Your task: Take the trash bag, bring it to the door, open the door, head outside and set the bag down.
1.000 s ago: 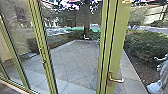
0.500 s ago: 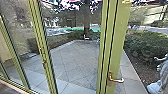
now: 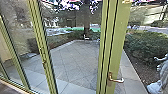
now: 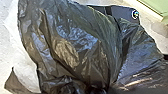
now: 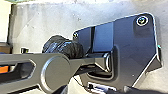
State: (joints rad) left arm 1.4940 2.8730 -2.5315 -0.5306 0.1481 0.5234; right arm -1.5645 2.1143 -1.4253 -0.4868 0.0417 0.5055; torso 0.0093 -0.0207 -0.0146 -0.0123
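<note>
Paving (image 3: 72, 60) is glimpsed ahead of the left tool; near it the trash bag (image 4: 75, 42) is carried, held by the right tool. Whether the left one is open cannot be told.

Grey stone paving (image 3: 72, 58) beyond glass, slabs laid in diagonal grid, pale edging (image 3: 61, 45) along far left side. Dense green hedge (image 3: 147, 46) to right, bare brown soil (image 3: 143, 71) below it. Dark tree trunk (image 3: 86, 22) past paving, small white object (image 3: 86, 37) near its foot, too blurred to name. Light grey floor (image 5: 60, 21) in right wrist view, small dark item (image 5: 24, 50) on it, unclear.
</note>
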